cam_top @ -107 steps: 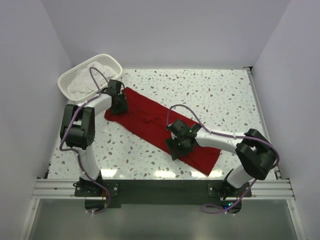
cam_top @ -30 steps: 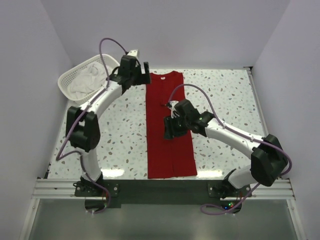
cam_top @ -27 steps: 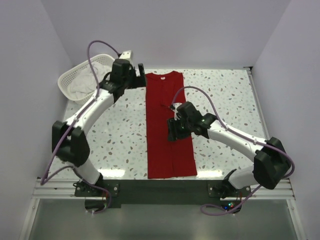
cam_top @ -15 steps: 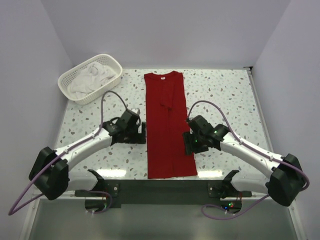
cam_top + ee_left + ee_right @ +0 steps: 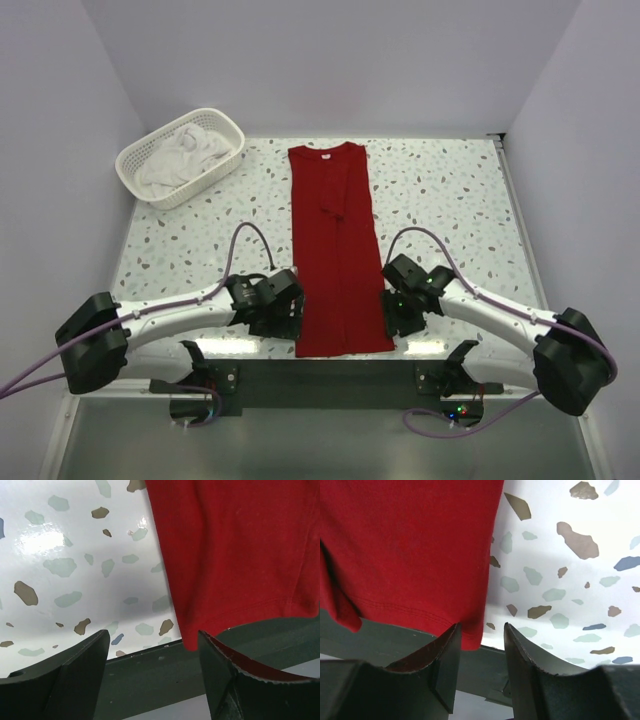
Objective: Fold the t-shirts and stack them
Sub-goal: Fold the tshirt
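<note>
Left gripper (image 5: 152,641) stands wide open over the lower-left hem corner of the red t-shirt (image 5: 235,555) — gripping nothing. Right gripper (image 5: 481,630), about half open, straddles the lower-right corner — not clamped.

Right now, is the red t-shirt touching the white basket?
Apart. The top view shows a strip of bare speckled table between the red t-shirt and the white basket in the far left corner.
</note>
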